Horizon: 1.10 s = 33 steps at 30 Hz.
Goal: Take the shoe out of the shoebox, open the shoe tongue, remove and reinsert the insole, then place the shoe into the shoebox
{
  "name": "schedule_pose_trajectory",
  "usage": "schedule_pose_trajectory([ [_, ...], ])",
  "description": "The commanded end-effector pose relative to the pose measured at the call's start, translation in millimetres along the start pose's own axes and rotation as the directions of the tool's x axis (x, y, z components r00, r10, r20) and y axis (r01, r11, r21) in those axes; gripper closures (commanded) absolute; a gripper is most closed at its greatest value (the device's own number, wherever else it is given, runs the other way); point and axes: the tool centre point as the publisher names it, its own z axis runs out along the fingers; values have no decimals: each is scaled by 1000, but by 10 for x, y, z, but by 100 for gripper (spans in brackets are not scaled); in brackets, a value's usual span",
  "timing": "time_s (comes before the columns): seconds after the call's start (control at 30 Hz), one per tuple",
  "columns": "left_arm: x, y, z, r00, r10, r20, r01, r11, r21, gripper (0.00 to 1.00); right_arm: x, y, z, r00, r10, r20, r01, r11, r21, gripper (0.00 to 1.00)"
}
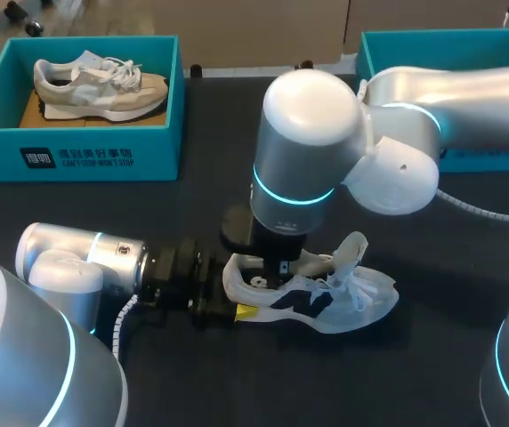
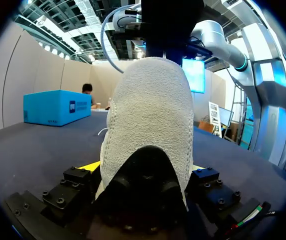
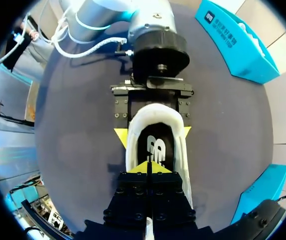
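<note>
Left arm (image 1: 76,258) lay low along the near side of the table (image 1: 415,374), coming in from the left. Left fingers (image 3: 121,135) sat either side of the heel (image 2: 150,110) of a white-and-black shoe (image 1: 326,298), yellow tips pressed against both sides, holding it. The shoe rested on its sole near the table's middle, heel toward the left arm and toe pointing away to the right.

In the right wrist view the shoe's opening faced up, with the dark insole (image 3: 155,147) in place inside. Tongue (image 1: 352,249) stood lifted and folded toward the toe. Laces (image 1: 348,280) lay loose over the forefoot.

Right arm (image 1: 308,151) came in from the right and stood directly over the shoe, wrist pointing straight down. Right fingers (image 3: 140,168) were narrow, yellow tips together just above the insole at the front of the opening. Could not tell whether they pinched anything.

Farther back on the left, a blue shoebox (image 1: 76,156) sat open, well apart from the held shoe. A beige shoe (image 1: 94,84) sat on its sole in it. At the far right, a second blue box (image 1: 432,36) stood partly hidden behind the right arm.
</note>
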Motion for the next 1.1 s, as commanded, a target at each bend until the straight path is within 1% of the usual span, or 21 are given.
schedule_pose_trajectory([
  [0.03,3,3,3,1000,-1,0,1,1000,-3,100,-31,-48,78,1000,-1,-9,1,1000,-8,100],
  [0.33,3,3,3,1000,-1,0,1,1000,-3,100,-134,-230,206,999,17,-34,-17,1000,-4,100],
  [0.5,3,3,3,1000,-1,0,1,1000,-3,100,-199,-283,214,999,24,-38,-25,1000,-8,100],
  [0.7,3,3,3,1000,-1,0,1,1000,-3,100,-197,-331,214,999,19,-44,-19,1000,8,100],
  [0.9,3,3,3,1000,-1,0,1,1000,-3,100,-222,-453,180,999,35,-37,-35,999,24,100],
  [1.1,3,3,3,1000,-1,0,1,1000,-3,100,-286,-559,209,997,64,-34,-63,998,26,100],
])
